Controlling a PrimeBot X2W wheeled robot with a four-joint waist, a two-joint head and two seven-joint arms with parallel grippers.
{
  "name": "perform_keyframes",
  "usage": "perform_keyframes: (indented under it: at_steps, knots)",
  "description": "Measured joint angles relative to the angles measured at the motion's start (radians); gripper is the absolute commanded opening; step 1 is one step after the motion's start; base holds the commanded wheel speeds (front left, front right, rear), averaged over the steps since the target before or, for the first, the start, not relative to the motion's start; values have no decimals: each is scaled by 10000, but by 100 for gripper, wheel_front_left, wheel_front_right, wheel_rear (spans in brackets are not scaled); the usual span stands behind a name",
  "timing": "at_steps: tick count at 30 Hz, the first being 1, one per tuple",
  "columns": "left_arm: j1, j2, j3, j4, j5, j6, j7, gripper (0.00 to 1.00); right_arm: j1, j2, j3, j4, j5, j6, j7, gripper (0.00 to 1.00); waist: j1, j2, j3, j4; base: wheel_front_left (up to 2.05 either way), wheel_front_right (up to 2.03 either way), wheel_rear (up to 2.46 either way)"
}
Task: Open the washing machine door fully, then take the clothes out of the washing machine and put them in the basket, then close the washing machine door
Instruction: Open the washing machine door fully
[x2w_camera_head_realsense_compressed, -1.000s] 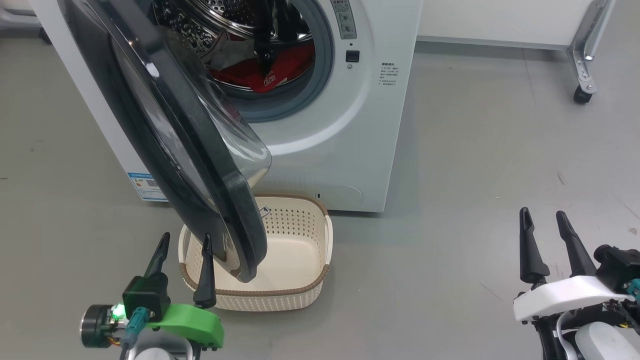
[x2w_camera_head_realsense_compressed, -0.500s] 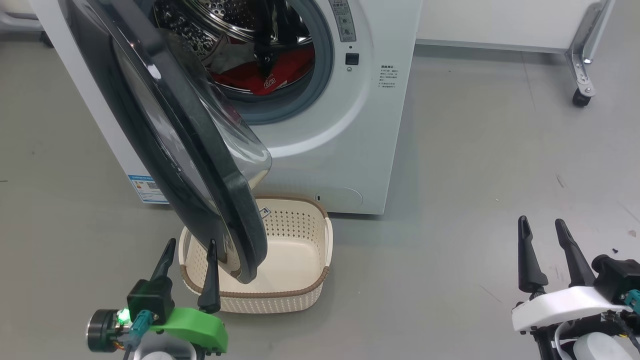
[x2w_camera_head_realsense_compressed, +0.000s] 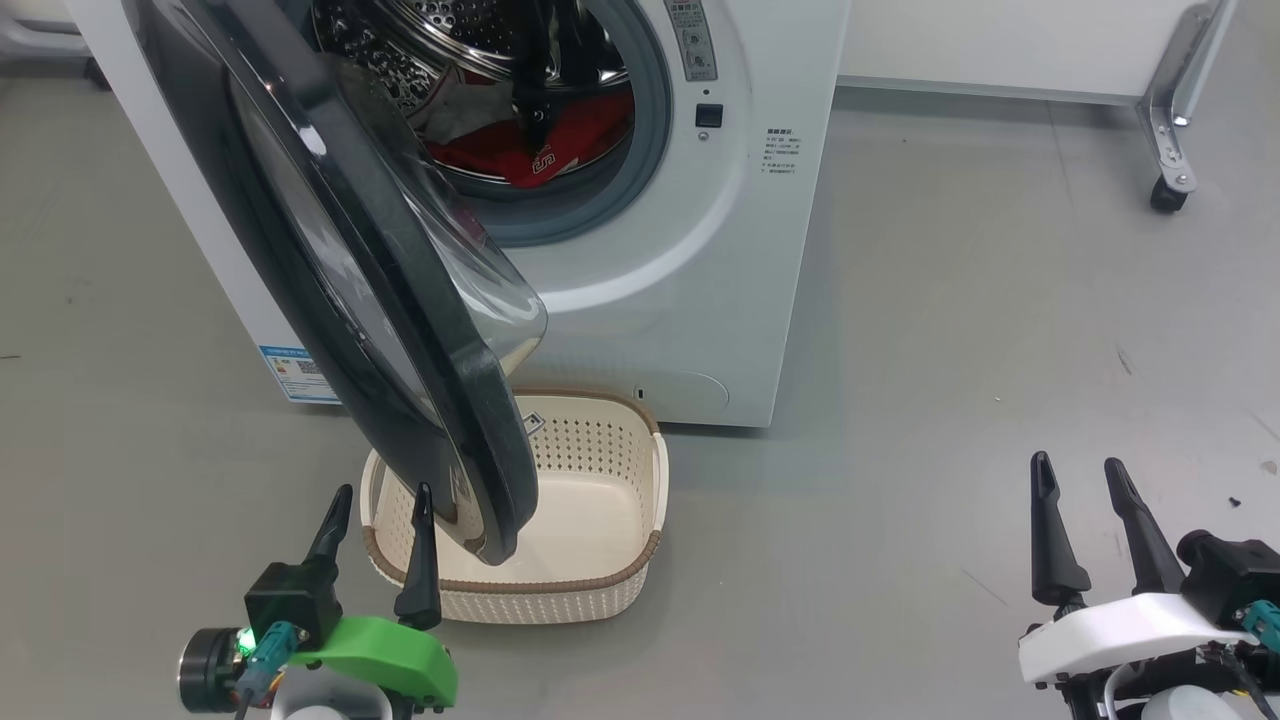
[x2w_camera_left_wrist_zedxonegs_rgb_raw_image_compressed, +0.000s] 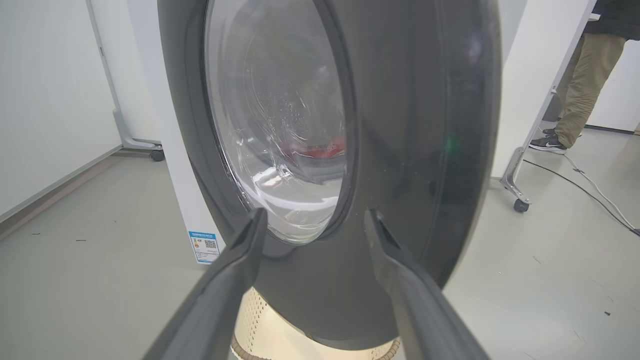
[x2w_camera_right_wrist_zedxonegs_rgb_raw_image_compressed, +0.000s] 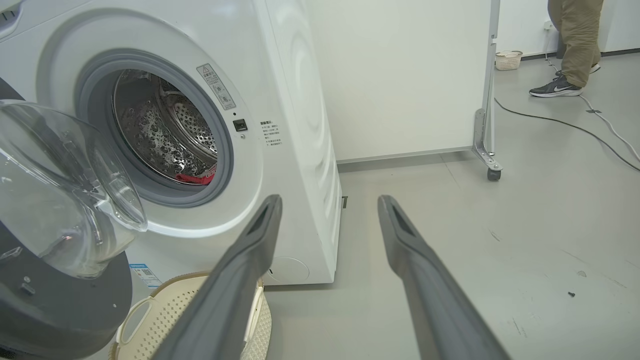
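The door (x2w_camera_head_realsense_compressed: 440, 380) stands partly open, its lower edge over the basket (x2w_camera_head_realsense_compressed: 600, 575) on the floor (x2w_camera_head_realsense_compressed: 950, 350) against the washing machine (x2w_camera_head_realsense_compressed: 700, 260), red clothes (x2w_camera_head_realsense_compressed: 500, 155) inside, maybe several pieces; left fingers (x2w_camera_head_realsense_compressed: 421, 560) and right fingers (x2w_camera_head_realsense_compressed: 1050, 540) are spread, empty.

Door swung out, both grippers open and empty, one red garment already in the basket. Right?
No. In the head view the basket is empty; the red clothes lie in the washing machine. The door is swung out, and the left gripper and right gripper are open and empty.
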Motion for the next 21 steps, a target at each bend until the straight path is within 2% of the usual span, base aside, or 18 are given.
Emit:
perform_keyframes:
  at_steps: [18, 19, 20, 21]
  knots:
    - [-1, 0, 13, 46, -23, -2, 0, 100, 75, 138, -165, -23, -313, 153, 0, 100, 0, 0, -1, 25, 0, 0, 0]
    - [-1, 0, 12, 52, -23, -2, 0, 92, 76, 144, -167, -23, -328, 159, 0, 100, 0, 0, -2, 24, 0, 0, 0]
    - [-1, 0, 4, 65, -23, -2, 0, 92, 77, 159, -173, -23, -330, 159, 0, 100, 0, 0, -4, 23, 0, 0, 0]
    - [-1, 0, -2, 84, -23, -2, 0, 44, 79, 174, -176, -23, -330, 161, 0, 100, 0, 0, -5, 22, 0, 0, 0]
